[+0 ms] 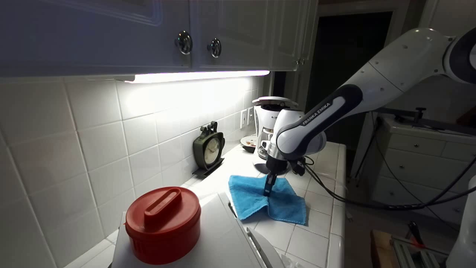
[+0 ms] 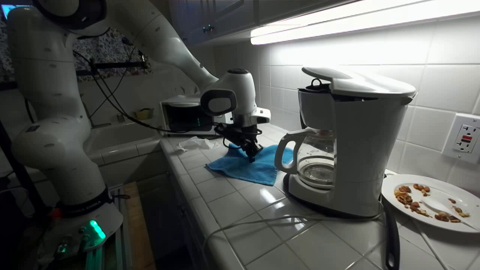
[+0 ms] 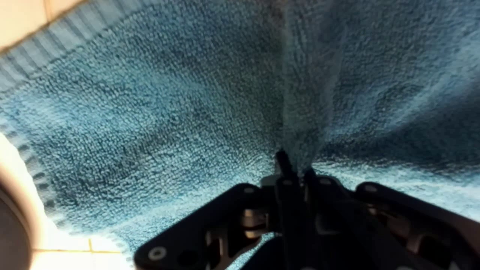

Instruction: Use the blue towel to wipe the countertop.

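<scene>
The blue towel (image 1: 243, 199) lies rumpled on the white tiled countertop (image 1: 310, 240). It also shows in an exterior view (image 2: 240, 170) beside the coffee maker and fills most of the wrist view (image 3: 150, 112). My gripper (image 1: 267, 193) points down at the towel's middle, and in an exterior view (image 2: 252, 159) its tips touch the cloth. In the wrist view the fingers (image 3: 298, 170) are close together with a raised fold of towel pinched between them. The rest of the towel spreads around them. The countertop shows in an exterior view (image 2: 221, 204) and at the wrist view's left (image 3: 71, 258).
A white coffee maker (image 2: 356, 150) with a glass pot stands beside the towel. A plate with nuts (image 2: 438, 221) is behind it. A red-lidded container (image 1: 163, 223) sits on a white appliance (image 1: 215, 238). A green clock-like item (image 1: 209, 149) leans near the wall. A cord (image 2: 262, 218) crosses the countertop.
</scene>
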Robot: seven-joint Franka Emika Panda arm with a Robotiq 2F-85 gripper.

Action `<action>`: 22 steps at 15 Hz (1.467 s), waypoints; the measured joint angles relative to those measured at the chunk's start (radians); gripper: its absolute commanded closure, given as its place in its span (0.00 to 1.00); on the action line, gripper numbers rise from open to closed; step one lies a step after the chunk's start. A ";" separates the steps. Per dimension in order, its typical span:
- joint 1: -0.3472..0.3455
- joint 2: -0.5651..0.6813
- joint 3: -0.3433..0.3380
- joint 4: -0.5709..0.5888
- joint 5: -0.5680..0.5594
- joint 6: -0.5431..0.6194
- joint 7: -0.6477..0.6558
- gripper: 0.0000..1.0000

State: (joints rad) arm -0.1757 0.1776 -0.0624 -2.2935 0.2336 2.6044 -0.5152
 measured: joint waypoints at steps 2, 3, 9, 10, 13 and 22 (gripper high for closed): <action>-0.015 -0.008 -0.006 -0.009 0.000 0.000 0.000 0.96; -0.021 -0.013 -0.007 -0.017 0.000 -0.001 -0.002 0.96; -0.023 -0.081 0.010 -0.091 0.015 -0.068 -0.074 0.96; -0.016 -0.093 0.013 -0.103 0.015 -0.078 -0.084 0.96; 0.013 -0.110 0.024 -0.122 0.015 -0.097 -0.102 0.96; 0.078 -0.068 0.059 -0.067 0.015 -0.077 -0.103 0.96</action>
State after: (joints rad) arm -0.0974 0.1099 -0.0032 -2.3609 0.2490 2.5274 -0.6185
